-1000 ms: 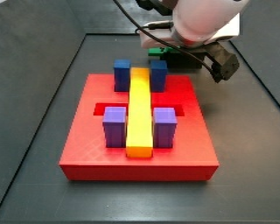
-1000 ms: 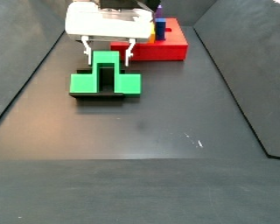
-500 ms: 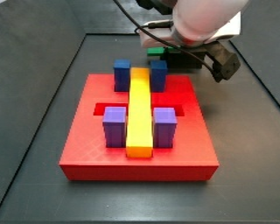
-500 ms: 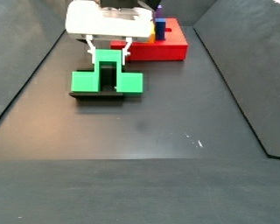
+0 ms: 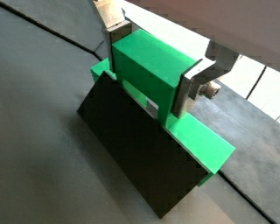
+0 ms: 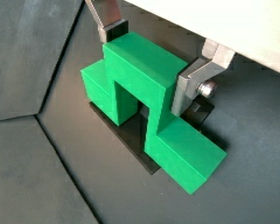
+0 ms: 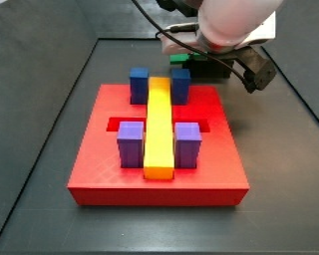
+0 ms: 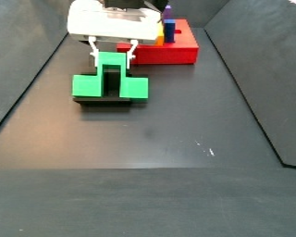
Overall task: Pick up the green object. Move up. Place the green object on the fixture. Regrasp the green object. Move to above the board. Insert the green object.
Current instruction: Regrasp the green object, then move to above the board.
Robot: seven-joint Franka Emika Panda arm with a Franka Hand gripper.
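While the gripper (image 8: 114,54) straddles the raised centre of the green object (image 8: 110,81), its silver fingers (image 6: 201,77) press both sides, so I judge it closed on the piece. One green object sits on the single black fixture (image 5: 136,154), well apart from the red board (image 7: 159,159). This looks like the placing or regrasp step; which one I cannot tell. Next comes a lift and a carry to above the board. On the board stand one yellow bar (image 7: 159,131), two blue blocks (image 7: 140,85) and two purple blocks (image 7: 131,144).
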